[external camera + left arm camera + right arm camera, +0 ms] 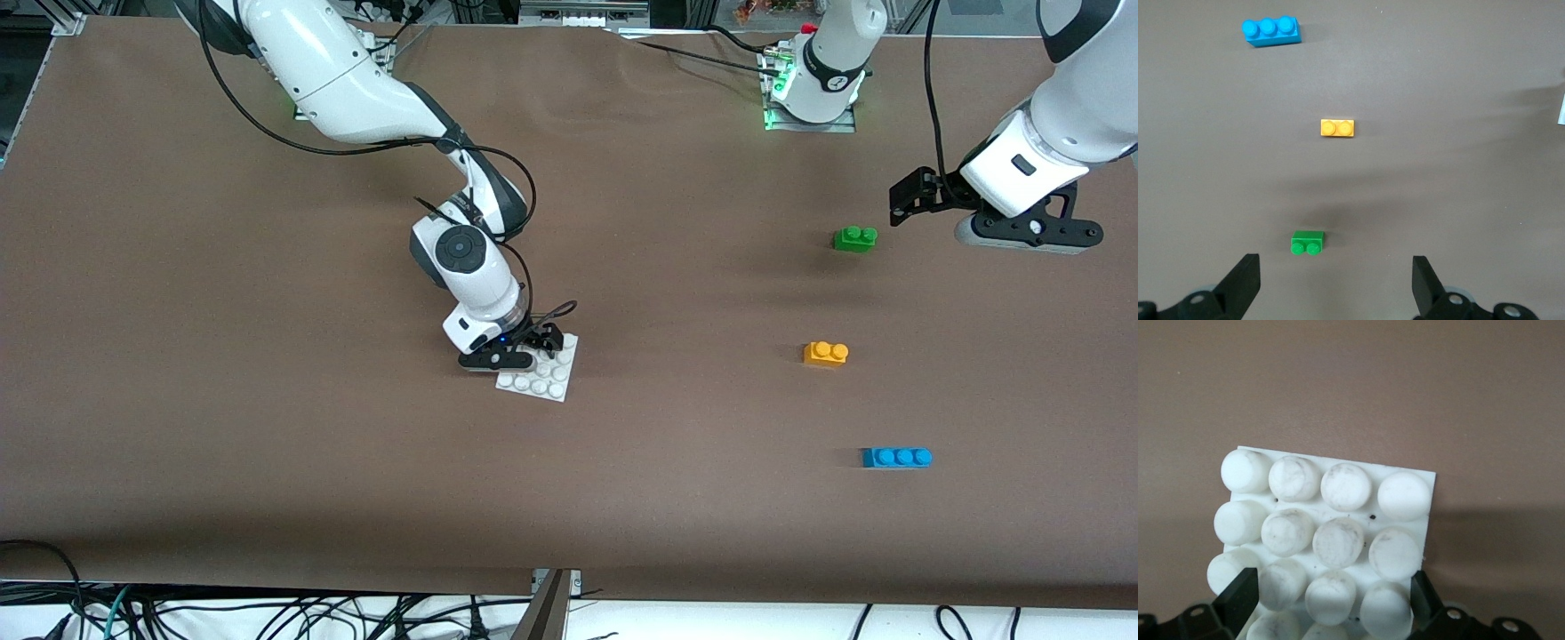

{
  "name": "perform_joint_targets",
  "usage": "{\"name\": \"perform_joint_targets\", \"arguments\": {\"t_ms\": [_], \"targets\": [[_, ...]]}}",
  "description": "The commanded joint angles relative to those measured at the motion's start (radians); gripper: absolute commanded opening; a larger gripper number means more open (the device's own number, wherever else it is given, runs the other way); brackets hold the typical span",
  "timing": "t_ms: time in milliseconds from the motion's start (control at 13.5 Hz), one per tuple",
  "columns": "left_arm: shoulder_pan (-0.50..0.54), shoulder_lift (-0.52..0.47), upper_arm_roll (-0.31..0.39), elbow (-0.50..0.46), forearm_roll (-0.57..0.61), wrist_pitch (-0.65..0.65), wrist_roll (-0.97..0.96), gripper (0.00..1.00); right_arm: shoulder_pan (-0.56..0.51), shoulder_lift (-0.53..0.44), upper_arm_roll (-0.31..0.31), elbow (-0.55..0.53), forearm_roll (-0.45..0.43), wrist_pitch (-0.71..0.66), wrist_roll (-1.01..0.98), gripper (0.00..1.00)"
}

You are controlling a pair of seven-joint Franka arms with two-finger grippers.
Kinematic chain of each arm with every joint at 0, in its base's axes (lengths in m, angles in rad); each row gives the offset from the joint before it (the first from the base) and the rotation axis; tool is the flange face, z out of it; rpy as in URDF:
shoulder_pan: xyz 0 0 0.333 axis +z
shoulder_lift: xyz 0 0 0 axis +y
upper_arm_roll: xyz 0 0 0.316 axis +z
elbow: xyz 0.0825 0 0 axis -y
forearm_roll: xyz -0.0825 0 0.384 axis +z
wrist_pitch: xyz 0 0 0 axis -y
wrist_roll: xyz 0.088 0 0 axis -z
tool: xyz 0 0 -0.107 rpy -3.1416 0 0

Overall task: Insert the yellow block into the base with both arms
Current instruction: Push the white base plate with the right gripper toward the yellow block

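The yellow block lies on the table toward the left arm's end, between a green brick and a blue brick; it also shows in the left wrist view. The white base lies flat near the table's middle. My right gripper is down at the base's edge, open, with its fingers on either side of the studs; the right wrist view shows the base close up between them. My left gripper hangs open and empty in the air beside the green brick.
A green two-stud brick lies farther from the front camera than the yellow block. A blue three-stud brick lies nearer to that camera. Brown table cover all round.
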Motion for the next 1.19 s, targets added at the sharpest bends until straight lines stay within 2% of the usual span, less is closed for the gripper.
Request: {"name": "perform_joint_targets", "arguments": {"t_ms": [0, 223, 1115], "targets": [[0.003, -0.012, -0.001, -0.003, 0.011, -0.008, 0.011, 1.0, 0.013, 0.051, -0.012, 0.062, -0.093, 0.0, 0.015, 1.0], [0.003, -0.01, -0.001, -0.003, 0.011, -0.007, 0.011, 1.0, 0.02, 0.053, -0.012, 0.062, -0.217, 0.001, 0.007, 1.0], [0.002, -0.01, -0.001, -0.003, 0.011, -0.007, 0.011, 1.0, 0.105, 0.125, -0.007, 0.196, -0.213, 0.006, 0.072, 1.0]]}}
